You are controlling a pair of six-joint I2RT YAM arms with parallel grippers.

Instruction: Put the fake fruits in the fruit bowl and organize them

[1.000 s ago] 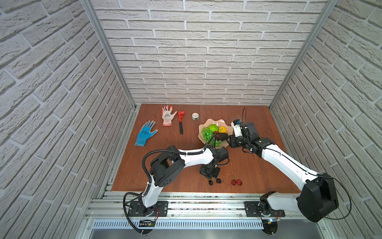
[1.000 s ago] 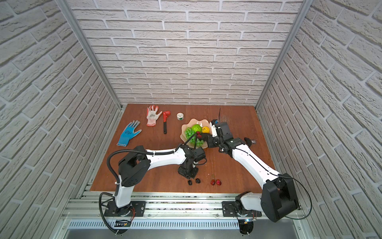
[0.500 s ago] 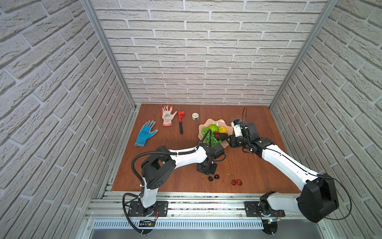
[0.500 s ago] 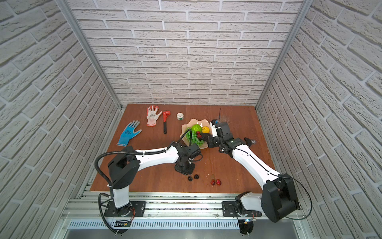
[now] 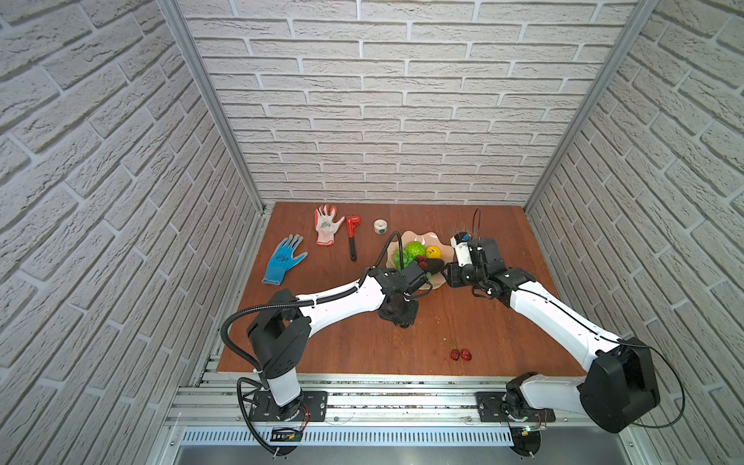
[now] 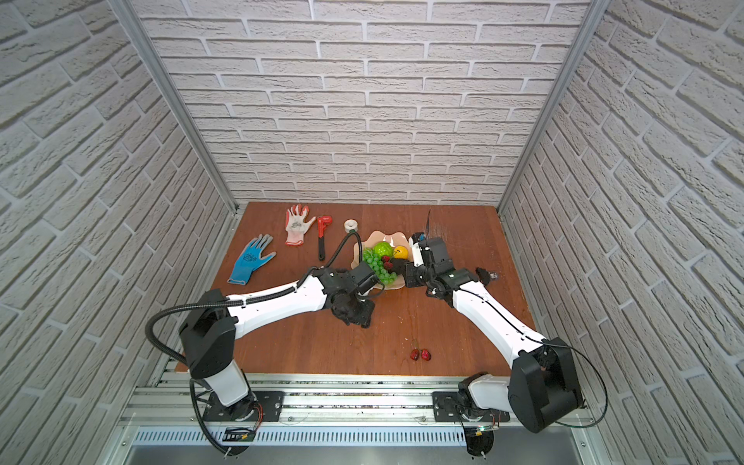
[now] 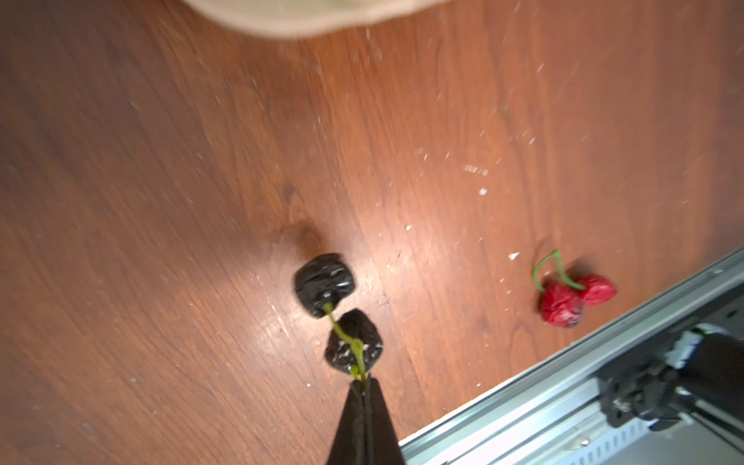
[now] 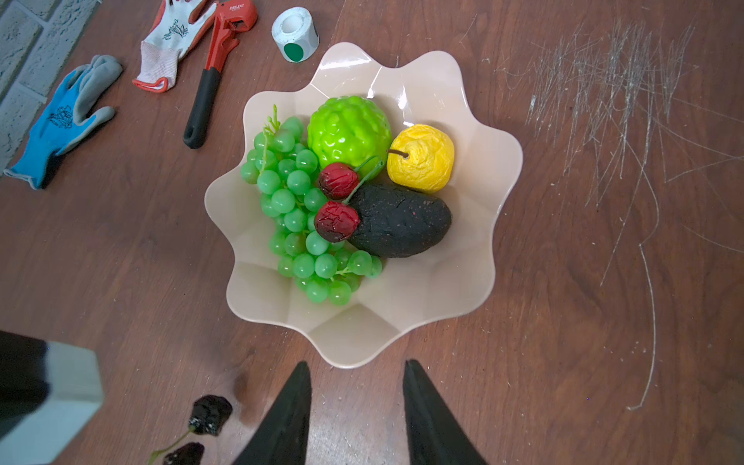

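Looks like the cherry-ferrying step, job mostly done. Got the left gripper (image 7: 364, 382) pinched tight on the green stem of the dark cherry pair (image 7: 324, 284), low centre of the left wrist view, probably dangling clear of the table (image 7: 161, 201) going by the offset shadow, though too smeary there to swear by. Seeing the right gripper (image 8: 356, 364) spread apart and empty at the bottom edge of the right wrist view, just short of the near rim of the fruit bowl (image 8: 443, 282). Sitting in that bowl mid-frame: green grape bunch (image 8: 290, 193), bumpy lime-green ball (image 8: 348, 129), small yellow pear (image 8: 420, 159), dark avocado (image 8: 402, 221), plus one red cherry pair (image 8: 337, 219) on top. Left out on the wood: a second red cherry pair (image 5: 466, 354), lower centre-right in both top views, well apart from the bowl. Next up: lift the dark pair over the scalloped rim, drop into a free pocket, then go back for the red ones; needs a gentle release to avoid snagging that thin stem. Can't spot the dark pair in either top view, buried under the left wrist; bowl's near side partly covered by that arm too.
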